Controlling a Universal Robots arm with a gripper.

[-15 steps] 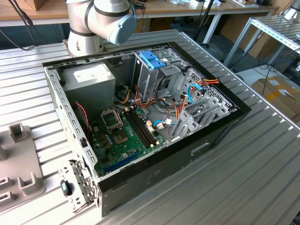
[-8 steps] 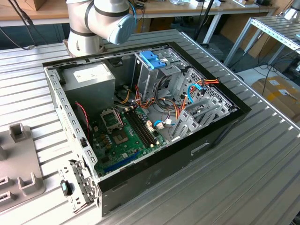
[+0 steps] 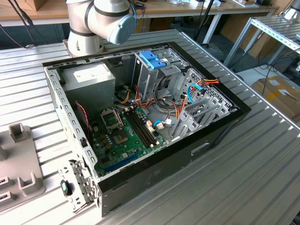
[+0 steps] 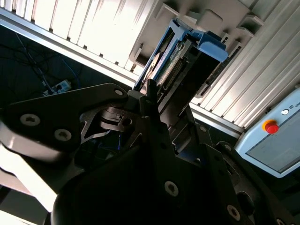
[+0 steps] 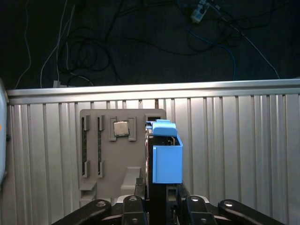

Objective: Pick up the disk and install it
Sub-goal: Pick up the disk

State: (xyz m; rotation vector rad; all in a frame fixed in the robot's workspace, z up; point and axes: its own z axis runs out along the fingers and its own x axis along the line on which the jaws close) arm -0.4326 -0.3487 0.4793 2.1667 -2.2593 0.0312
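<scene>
The disk point(image 5: 167, 154) is held on edge in my gripper, high above a light grey holder plate point(image 5: 105, 164) on the ribbed metal table; its blue plastic frame faces the camera. In the second wrist view the disk point(image 4: 180, 56) shows its label side and blue end, reaching toward the holder point(image 4: 206, 14). My gripper point(image 5: 161, 208) straddles the disk from above with a dark finger on each side, shut on it. One fingertip point(image 4: 150, 91) lies against the disk's edge.
An open computer case point(image 3: 220, 126) lies on the table with a green mainboard point(image 3: 122, 136), a grey power supply box point(image 3: 89, 77) and a metal cage with a blue handle point(image 3: 152, 61). The holder carries a processor chip point(image 5: 121, 128). A pendant with a red button point(image 4: 269, 126) lies nearby.
</scene>
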